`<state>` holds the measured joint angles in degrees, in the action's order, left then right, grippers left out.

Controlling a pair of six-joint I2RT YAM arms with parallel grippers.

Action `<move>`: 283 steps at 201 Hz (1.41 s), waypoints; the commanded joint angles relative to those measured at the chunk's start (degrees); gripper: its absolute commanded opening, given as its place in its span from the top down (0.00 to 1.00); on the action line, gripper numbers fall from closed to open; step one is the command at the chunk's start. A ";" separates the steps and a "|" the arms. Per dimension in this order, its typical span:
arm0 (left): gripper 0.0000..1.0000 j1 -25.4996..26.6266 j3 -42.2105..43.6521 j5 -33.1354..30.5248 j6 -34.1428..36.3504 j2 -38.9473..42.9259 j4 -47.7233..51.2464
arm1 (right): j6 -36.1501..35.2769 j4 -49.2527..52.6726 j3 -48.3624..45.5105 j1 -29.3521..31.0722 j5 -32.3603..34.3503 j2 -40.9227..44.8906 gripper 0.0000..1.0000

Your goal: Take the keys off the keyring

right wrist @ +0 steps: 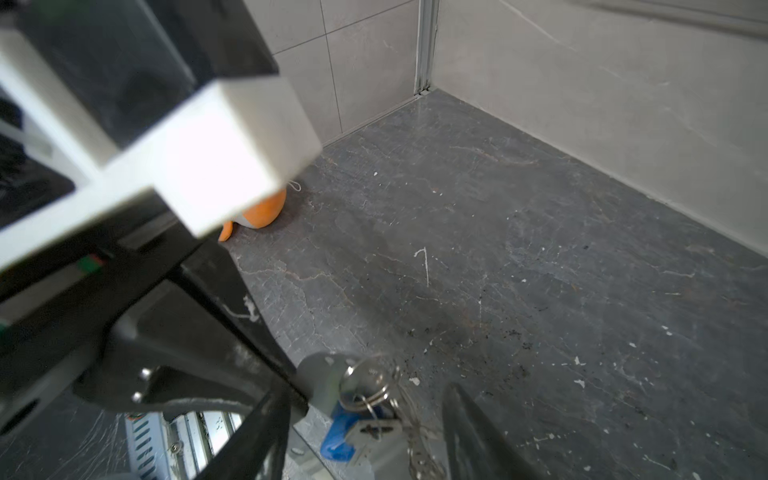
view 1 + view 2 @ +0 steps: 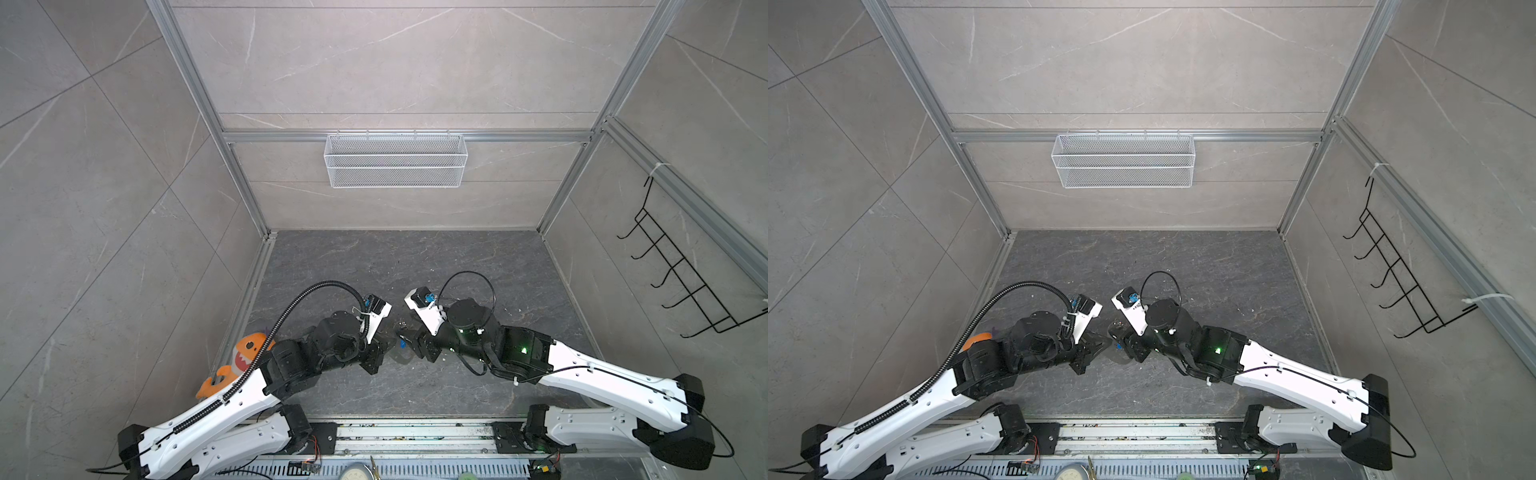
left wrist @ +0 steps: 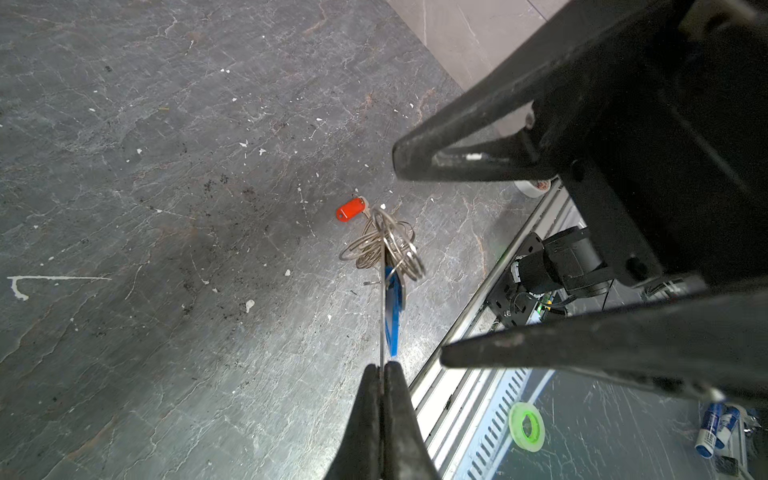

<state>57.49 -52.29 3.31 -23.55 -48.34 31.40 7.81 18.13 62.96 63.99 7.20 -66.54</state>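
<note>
In the left wrist view my left gripper (image 3: pixel 381 368) is shut on the thin edge of the keyring (image 3: pixel 381 316), a grey plate seen edge-on. A blue tag (image 3: pixel 393 307) hangs beside it. Tangled silver rings and chain (image 3: pixel 384 245) lie past it, with a red tag (image 3: pixel 350 209) at their far end. My right gripper (image 1: pixel 370 399) is open. Between its fingers (image 1: pixel 469 432), untouched, are the blue tag (image 1: pixel 338 432), a small metal key (image 1: pixel 372 428) and the rings (image 1: pixel 370 382). In both top views the grippers (image 2: pixel 397 338) (image 2: pixel 1115 338) meet well above the dark floor.
An orange plush fish (image 2: pixel 245 353) lies by the left wall under the left arm. A white mesh basket (image 2: pixel 395 160) hangs on the back wall. A black wire hook rack (image 2: pixel 681 266) is on the right wall. A green tape roll (image 3: pixel 527 426) sits beyond the front rail.
</note>
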 commanded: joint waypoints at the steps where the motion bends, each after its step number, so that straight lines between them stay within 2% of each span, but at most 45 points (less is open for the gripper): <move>1: 1.00 0.01 -2.72 0.93 -0.57 0.42 -1.38 | -0.93 0.28 2.42 -0.11 3.49 -1.81 0.44; 59: 1.00 0.03 -2.29 0.99 -0.49 1.41 -1.43 | -0.63 1.10 2.95 -0.18 3.31 -3.51 0.59; 74: 1.00 0.03 -2.28 0.94 -0.53 1.64 -1.28 | -0.44 1.12 2.75 -0.18 3.86 -3.01 0.61; 114: 1.00 0.06 -2.34 0.76 -0.25 2.22 -0.94 | -0.17 1.70 2.21 -0.18 4.32 -1.69 0.75; 133: 1.00 0.07 -2.46 0.97 -0.20 2.28 -0.81 | 0.16 1.75 1.84 -0.18 4.14 -1.49 0.78; 173: 1.00 0.01 -2.66 0.77 0.00 2.60 -0.29 | 0.62 2.02 1.64 -0.17 3.57 -0.62 0.89; 208: 1.00 0.07 -2.55 0.85 0.34 2.97 -0.31 | 0.98 1.92 1.10 -0.27 3.03 0.75 0.93; 231: 1.00 0.07 -2.43 0.97 0.44 2.87 -0.27 | 1.19 2.57 1.64 -0.65 0.47 0.89 0.92; 283: 1.00 0.05 -2.43 1.35 0.79 3.07 -0.27 | 2.84 2.71 1.51 -2.44 -4.90 2.10 1.00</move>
<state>57.58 -52.51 3.75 -23.83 -46.30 31.73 9.21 19.92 64.42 62.39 4.60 -66.48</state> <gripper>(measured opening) 0.045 0.045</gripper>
